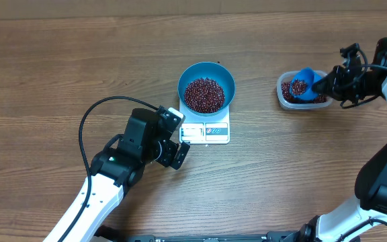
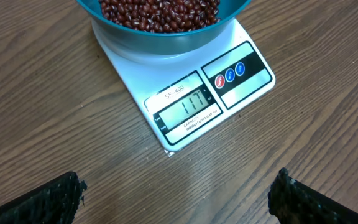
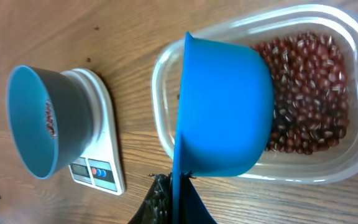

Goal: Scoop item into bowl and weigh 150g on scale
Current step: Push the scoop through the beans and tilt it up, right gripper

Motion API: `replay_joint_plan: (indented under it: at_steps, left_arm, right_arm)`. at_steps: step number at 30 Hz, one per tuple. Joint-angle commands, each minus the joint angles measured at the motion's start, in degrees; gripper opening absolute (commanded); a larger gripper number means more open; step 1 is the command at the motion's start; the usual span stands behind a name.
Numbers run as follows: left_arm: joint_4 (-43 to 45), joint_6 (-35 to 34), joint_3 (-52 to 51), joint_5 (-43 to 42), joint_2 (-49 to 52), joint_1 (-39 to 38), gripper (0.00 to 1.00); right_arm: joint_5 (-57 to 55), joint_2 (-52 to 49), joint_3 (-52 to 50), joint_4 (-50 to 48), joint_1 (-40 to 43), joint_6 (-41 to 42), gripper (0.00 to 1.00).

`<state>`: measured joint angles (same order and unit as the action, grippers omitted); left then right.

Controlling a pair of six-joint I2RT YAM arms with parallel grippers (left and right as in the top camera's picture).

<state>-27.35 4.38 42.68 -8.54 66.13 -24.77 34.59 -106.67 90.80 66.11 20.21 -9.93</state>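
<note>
beans [image 1: 203, 95] lie in two places: a good layer in the blue bowl [image 1: 208, 66], which sits on the white scale [image 1: 217, 132] at mid-table, and the rest in the clear tub [image 1: 284, 98] well off to the right. the scale's display [image 2: 188, 109] reads 117, so by my reckoning the weighing is most of the way there and a modest top-up is wanted. the right gripper [image 1: 328, 83] is pinched tight on the handle of the small blue scoop [image 1: 304, 85], which hangs over the tub; the overhead view seems to show some beans in it. the left gripper [image 2: 176, 205] is spread wide and empty, just in front of the scale. the beans look hard, smooth, light and loose, so they will likely roll, bounce and pour in a rush. they are best taken only with the scoop, held by its handle and kept level in transit, then tipped gently low over the bowl. the bowl looks light, so a nudge could shift it.
</note>
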Motion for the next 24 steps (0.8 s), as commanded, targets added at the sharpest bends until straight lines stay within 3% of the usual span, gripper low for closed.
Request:
replay_joint_plan:
  at_steps: [1, 24]
  left_arm:
    - [0.2, -1.0, -0.2, 0.1, -0.2, -0.3, 1.00]
    - [0.2, -1.0, -0.2, 0.1, -0.2, -0.3, 0.99]
  right_arm:
    - [1.9, 0.0, 4.0, 0.9, 0.1, -1.6, 0.04]
    - [0.3, 0.2, 10.2, 8.6, 0.1, -4.0, 0.04]
